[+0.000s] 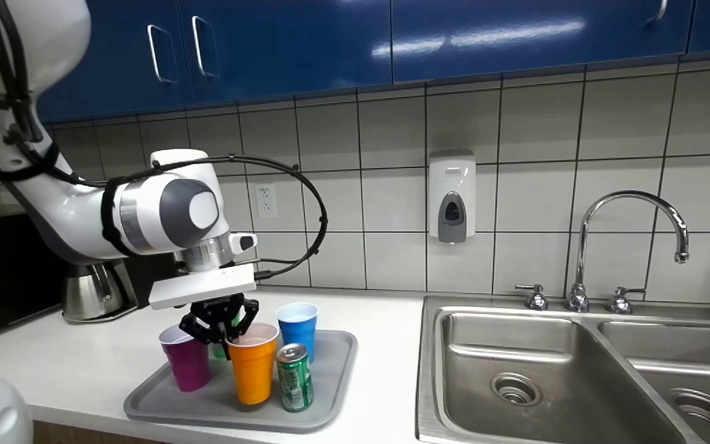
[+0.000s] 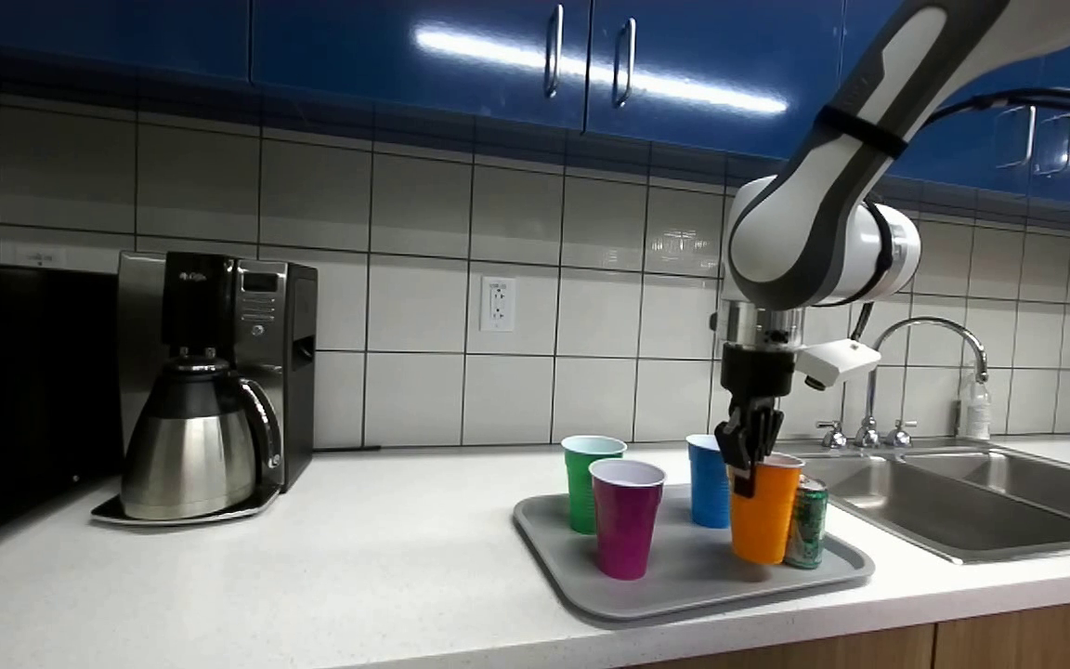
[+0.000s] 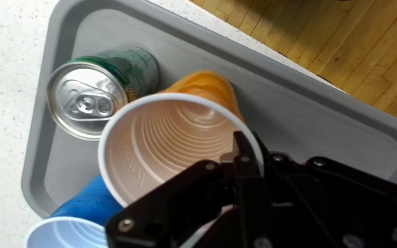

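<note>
My gripper is shut on the rim of an orange cup, one finger inside and one outside. In the wrist view the cup's white rim passes between the fingertips. The orange cup is slightly tilted and looks just above the grey tray, with a shadow under it. A green soda can stands close beside it. A blue cup stands behind them. A purple cup and a green cup stand on the tray's other side. The green cup is mostly hidden behind my gripper in an exterior view.
The tray rests on a white counter near its front edge. A steel double sink with a faucet lies beside it. A coffee maker with a steel carafe stands toward the opposite end. Blue cabinets hang above.
</note>
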